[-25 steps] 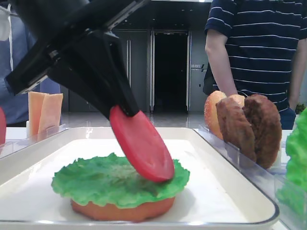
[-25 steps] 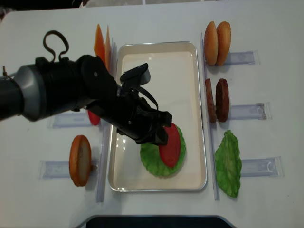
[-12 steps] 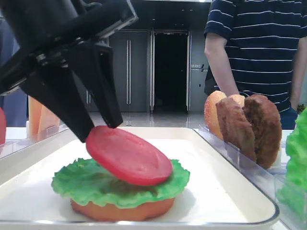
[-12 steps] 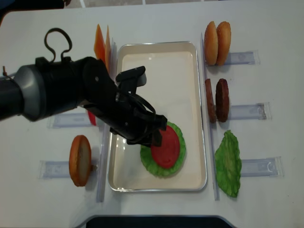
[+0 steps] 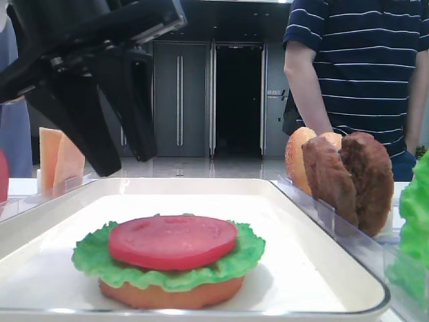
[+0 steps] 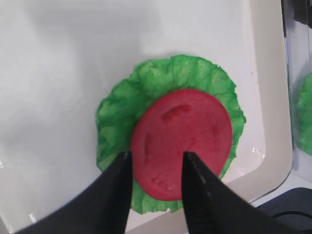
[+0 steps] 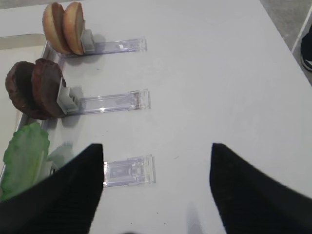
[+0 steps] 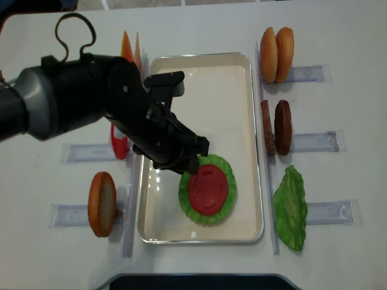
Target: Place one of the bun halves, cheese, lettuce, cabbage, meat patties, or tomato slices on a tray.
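Observation:
A red tomato slice [image 5: 173, 240] [image 8: 207, 188] lies flat on a ruffled green lettuce [image 5: 228, 258] leaf, which covers an orange-tan bun half [image 5: 171, 294] in the white tray [image 5: 335, 268]. My left gripper [image 5: 124, 157] [image 6: 157, 155] hangs open above and beyond the slice's far left edge, clear of it and holding nothing. In the left wrist view the tomato slice [image 6: 187, 131] shows between and beyond the two black fingers. My right gripper [image 7: 156, 148] stands open over bare table, to the right of the clear holders, with nothing in it.
Right of the tray, clear holders carry two bun halves [image 8: 276, 54], two meat patties [image 8: 275, 127] and a lettuce leaf [image 8: 290, 208]. On the left stand cheese slices [image 8: 130, 54], another tomato slice [image 8: 118, 145] and a bun half [image 8: 101, 203]. A person in a striped shirt [image 5: 355, 67] stands behind.
My left gripper has opened and let go of the tomato slice, which tipped from tilted to flat on the lettuce. The gripper has lifted and drawn back a little.

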